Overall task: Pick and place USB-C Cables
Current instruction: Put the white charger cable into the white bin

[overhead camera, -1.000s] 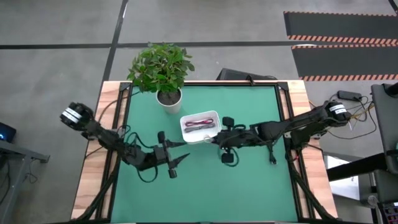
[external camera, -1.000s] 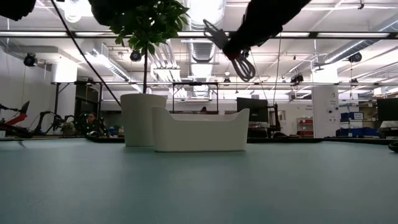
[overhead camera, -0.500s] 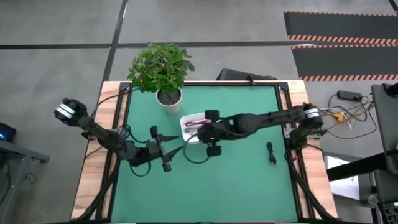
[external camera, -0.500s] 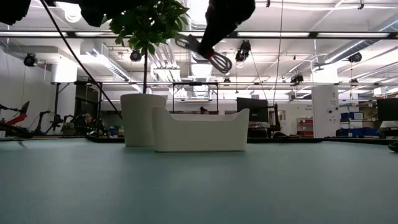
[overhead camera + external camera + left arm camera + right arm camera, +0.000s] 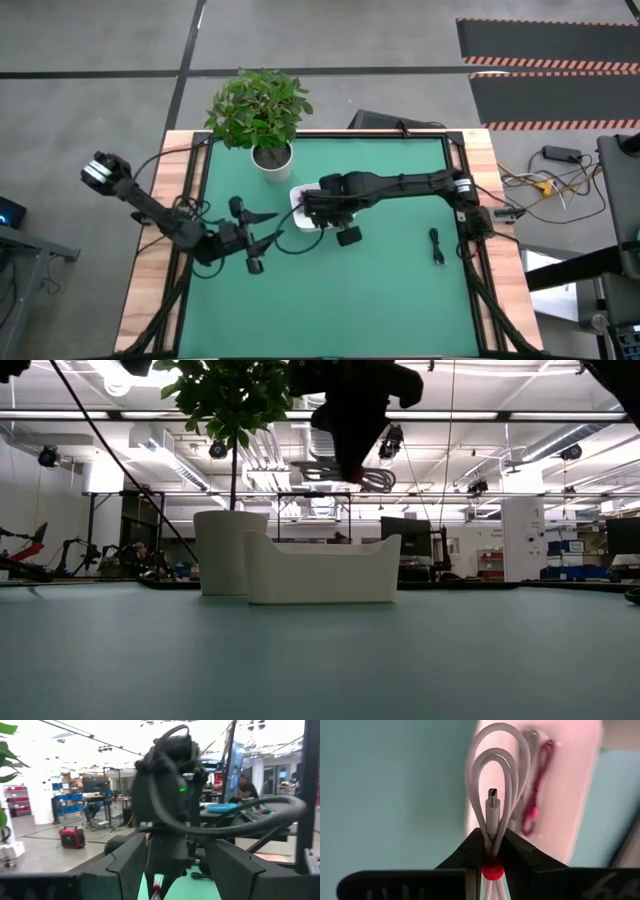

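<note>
White tray (image 5: 300,200), potted plant (image 5: 262,118) beside

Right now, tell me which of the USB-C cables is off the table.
The white cable with the red tie: the right gripper is shut on it above the white tray. The dark red cable lies inside that tray.

Overhead down, table-level across, wrists close, sharing white tray (image 5: 298,205)

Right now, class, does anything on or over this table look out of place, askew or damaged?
Little stands out. A black cable lies loose on the green mat near the table's right edge, far from the white tray. The right hand grips the white cable bundle over that tray, which already holds a dark red cable.
</note>
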Tool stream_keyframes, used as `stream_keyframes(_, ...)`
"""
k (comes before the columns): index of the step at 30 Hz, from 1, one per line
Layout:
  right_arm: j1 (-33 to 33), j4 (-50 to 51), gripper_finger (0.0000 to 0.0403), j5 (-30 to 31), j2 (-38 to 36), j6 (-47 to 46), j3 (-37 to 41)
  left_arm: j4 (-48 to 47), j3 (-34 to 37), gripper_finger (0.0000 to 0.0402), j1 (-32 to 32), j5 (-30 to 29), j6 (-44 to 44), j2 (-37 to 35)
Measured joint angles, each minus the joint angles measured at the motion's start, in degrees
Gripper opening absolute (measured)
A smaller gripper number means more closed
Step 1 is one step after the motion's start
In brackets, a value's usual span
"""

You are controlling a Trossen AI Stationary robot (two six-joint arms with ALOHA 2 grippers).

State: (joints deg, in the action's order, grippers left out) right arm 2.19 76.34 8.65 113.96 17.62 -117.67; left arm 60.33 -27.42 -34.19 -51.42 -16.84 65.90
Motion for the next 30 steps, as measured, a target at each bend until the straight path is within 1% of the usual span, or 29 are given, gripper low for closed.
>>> stream_keyframes(3, -1.4, -0.1, 0.0043, -4.2, 1.6, 0.3, -1.8, -0.1, 0.0, 0.0187, -1.2, 0.0, 0.0, -1.1)
stream_keyframes(5, -2.2, -0.7, 0.0043, -5.5, 2.5, 0.4, -2.3, 0.1, 0.0, 0.0187, -1.9, 0.0, 0.0, -1.8)
stream_keyframes(18, -7.2, -6.2, 0.0043, -5.7, 7.0, 0.4, -2.6, 0.0, 0.0, 0.0187, -3.1, 0.0, 0.0, -2.7)
stream_keyframes(30, -10.1, -9.5, 0.0043, -5.6, 7.2, -1.4, -0.4, 0.0, 0.0, 0.0187, -3.2, 0.1, -0.1, -2.7)
